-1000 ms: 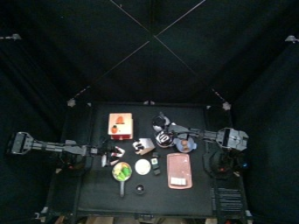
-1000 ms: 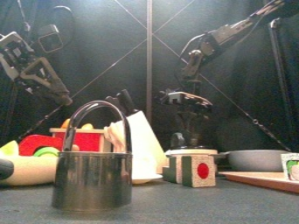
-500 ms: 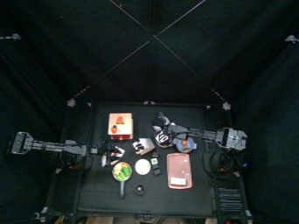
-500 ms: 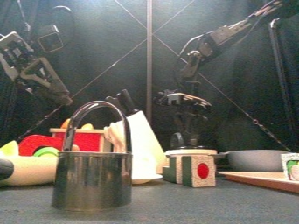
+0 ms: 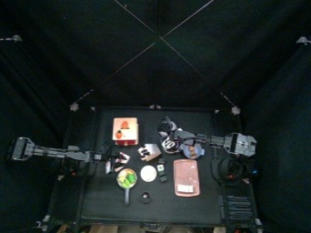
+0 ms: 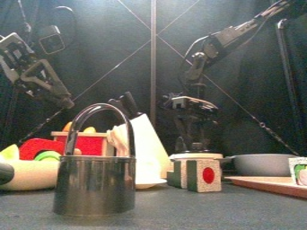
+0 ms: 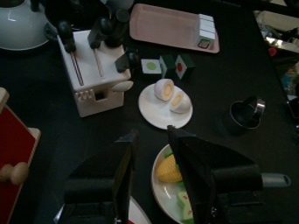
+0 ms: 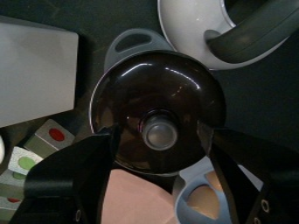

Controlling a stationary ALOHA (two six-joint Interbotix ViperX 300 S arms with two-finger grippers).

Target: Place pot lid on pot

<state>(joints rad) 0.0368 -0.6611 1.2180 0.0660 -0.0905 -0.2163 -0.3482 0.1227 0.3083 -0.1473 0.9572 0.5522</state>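
Observation:
The pot lid (image 8: pixel 158 92), dark glass with a round knob, lies flat on the pot (image 8: pixel 132 44), whose grey handles stick out on two sides. My right gripper (image 8: pixel 160 131) hangs straight over the lid, open, one jaw on each side of the knob and touching nothing. From above, the right gripper (image 5: pixel 169 142) and the pot (image 5: pixel 191 149) sit right of the table's middle. My left gripper (image 7: pixel 149 136) rests at the table's left side, open a little with nothing between its fingers; in the top view the left gripper (image 5: pixel 112 159) is by the pan of vegetables.
A white kettle (image 8: pixel 222 26) and a white box (image 8: pixel 35 61) stand close to the pot. A pink tray (image 5: pixel 186 177) lies in front of it. A plate with egg halves (image 7: pixel 167 101), a red box (image 5: pixel 124 129) and a steel pail (image 6: pixel 96 184) crowd the left and front.
The right gripper's jaws have spread a little wider. Neither arm has visibly moved otherwise.

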